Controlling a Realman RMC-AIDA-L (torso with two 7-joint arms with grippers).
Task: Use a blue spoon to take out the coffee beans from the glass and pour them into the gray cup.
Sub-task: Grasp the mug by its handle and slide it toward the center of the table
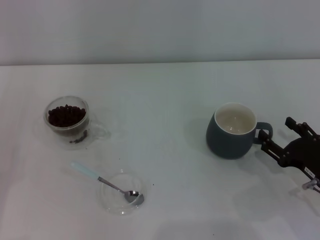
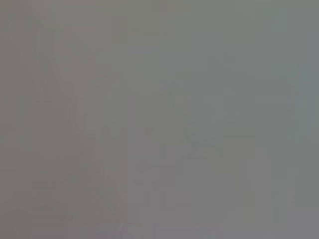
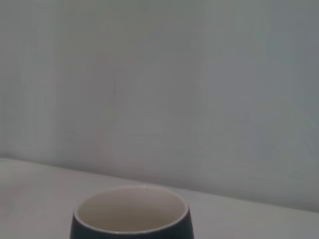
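At the left the glass (image 1: 68,120) stands upright, full of coffee beans (image 1: 66,115). Nearer, the blue spoon (image 1: 107,183) rests with its bowl in a clear dish (image 1: 111,201), handle free for grasping. The gray cup (image 1: 233,131) waits empty, handle toward the right gripper (image 1: 274,141), whose fingers stand apart, holding nothing. The left gripper is not seen.

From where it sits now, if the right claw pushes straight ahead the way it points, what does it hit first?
Most likely the gray cup. In the head view the right claw sits right at the cup's loop handle, pointing toward the cup, so the handle comes first. I cannot tell whether it already touches.
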